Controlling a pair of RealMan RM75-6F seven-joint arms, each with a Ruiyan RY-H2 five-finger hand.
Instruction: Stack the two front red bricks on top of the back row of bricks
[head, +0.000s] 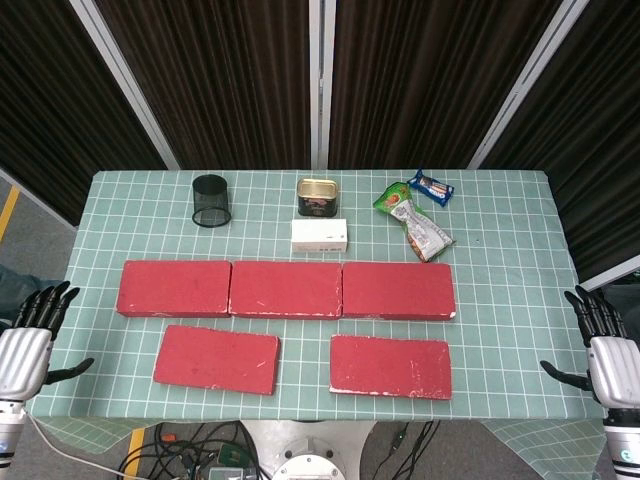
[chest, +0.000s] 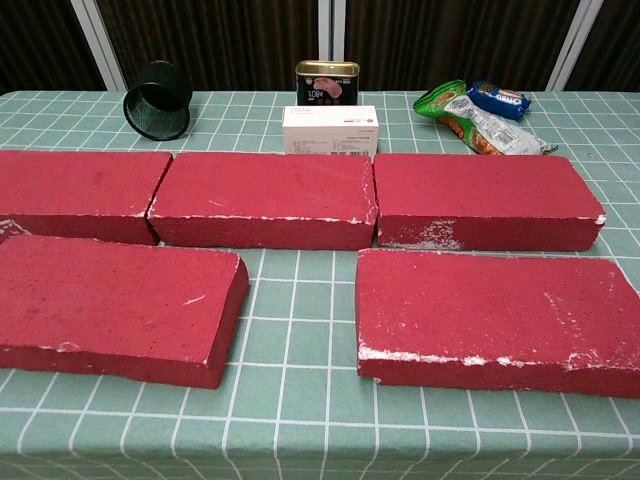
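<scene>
Three red bricks lie end to end as a back row: left brick (head: 174, 288) (chest: 75, 193), middle brick (head: 286, 288) (chest: 265, 198), right brick (head: 398, 290) (chest: 480, 198). In front of them lie two more red bricks flat on the table: the front left brick (head: 217, 358) (chest: 115, 305) and the front right brick (head: 391, 366) (chest: 500, 318). My left hand (head: 28, 345) hangs off the table's left edge, fingers spread, holding nothing. My right hand (head: 605, 350) hangs off the right edge, likewise spread and empty. Neither hand shows in the chest view.
Behind the back row stand a black mesh cup (head: 211, 200) (chest: 158, 98), a tin can (head: 318, 196) (chest: 326, 82), a white box (head: 319, 235) (chest: 331, 130), and snack packets (head: 420, 222) (chest: 480, 118). The green gridded table (head: 500, 290) ends close in front of the front bricks.
</scene>
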